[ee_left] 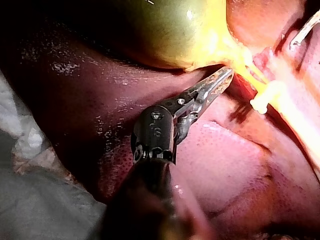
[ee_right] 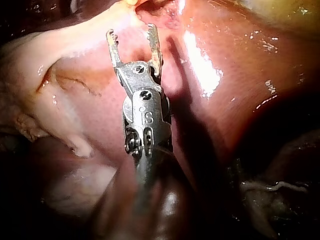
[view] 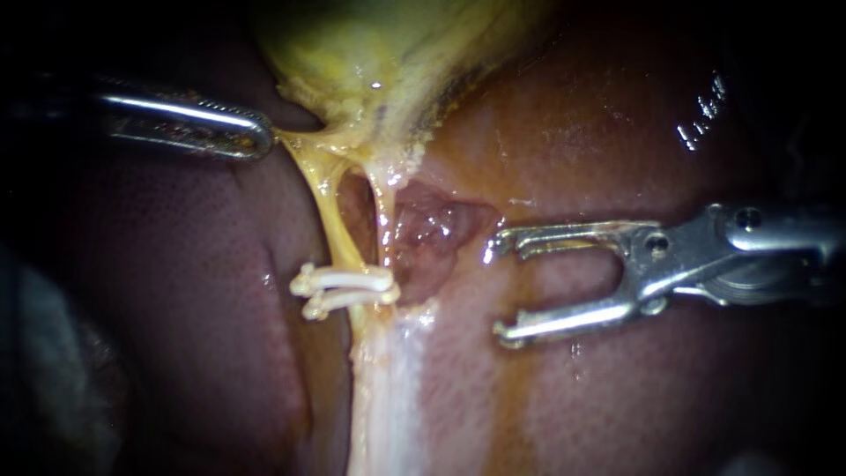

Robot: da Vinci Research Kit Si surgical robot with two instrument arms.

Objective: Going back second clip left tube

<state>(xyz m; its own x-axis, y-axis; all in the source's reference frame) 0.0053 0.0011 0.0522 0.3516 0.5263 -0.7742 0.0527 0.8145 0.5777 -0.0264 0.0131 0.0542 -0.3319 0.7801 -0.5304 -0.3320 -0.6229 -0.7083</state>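
My right instrument point(view: 495, 289) comes in from 3 o'clock. Its 2 jaws stand wide open with nothing between them, tips pointing toward 9 o'clock over the liver point(view: 617, 132). The right wrist view shows the same clear gap between the jaws, with glistening liver under them.

The clips point(view: 345, 280) lie at 9 o'clock from those tips, near but apart, with bare liver and a pale strip of tissue between. I count 2 white clips, one just beside the other, set crosswise low on the left tube point(view: 329, 211).

That tube runs taut from 11 o'clock, at the tip of my left instrument point(view: 263, 134), down toward 5 o'clock. The right tube point(view: 382, 207) hangs just beside it on its 3 o'clock side. Both come out of the yellow tissue point(view: 352, 132) under the gallbladder point(view: 370, 53) at 12 o'clock.

My left instrument enters from 9 o'clock, its jaws closed on that yellow tissue where the left tube begins. In the left wrist view, a clip sits ahead of its tip, not touching it.
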